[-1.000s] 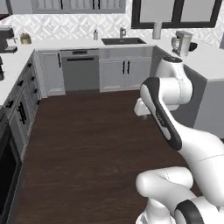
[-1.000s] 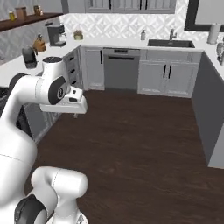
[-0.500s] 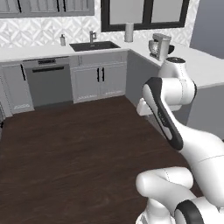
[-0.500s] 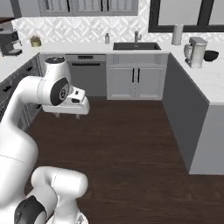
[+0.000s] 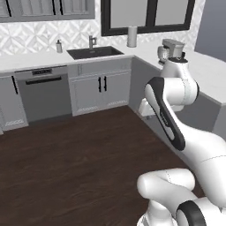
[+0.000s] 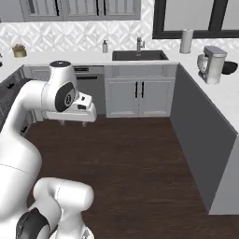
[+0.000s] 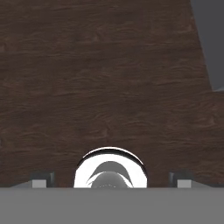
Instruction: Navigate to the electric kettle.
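1. A dark wood floor [image 6: 140,158] spreads across the middle of the kitchen, running far to the cabinets and right to a grey peninsula wall.
2. A white counter [image 6: 224,95] runs along the far wall and turns near along the right side, above grey cabinets [image 6: 122,98].
3. A black-framed window [image 5: 150,15] sits above the far right corner, with patterned white tile left of it.
4. A grey dishwasher [image 5: 43,92] stands left of the sink cabinet.
5. A dark sink [image 5: 95,52] is let into the far counter, with a tap behind it.
6. The electric kettle [image 6: 212,63] stands upright on the right-hand counter near the far corner, with its handle facing left.
7. A white paper roll [image 5: 132,36] stands in the corner, further back and left of the kettle.
8. A dark bowl [image 6: 229,67] sits just right of the kettle; I cannot see into it.
9. A soap bottle [image 5: 59,46] stands left of the sink.
10. The gripper [image 7: 111,181] hangs over bare floor, well away from the kettle, its tips spread wide with nothing between them.
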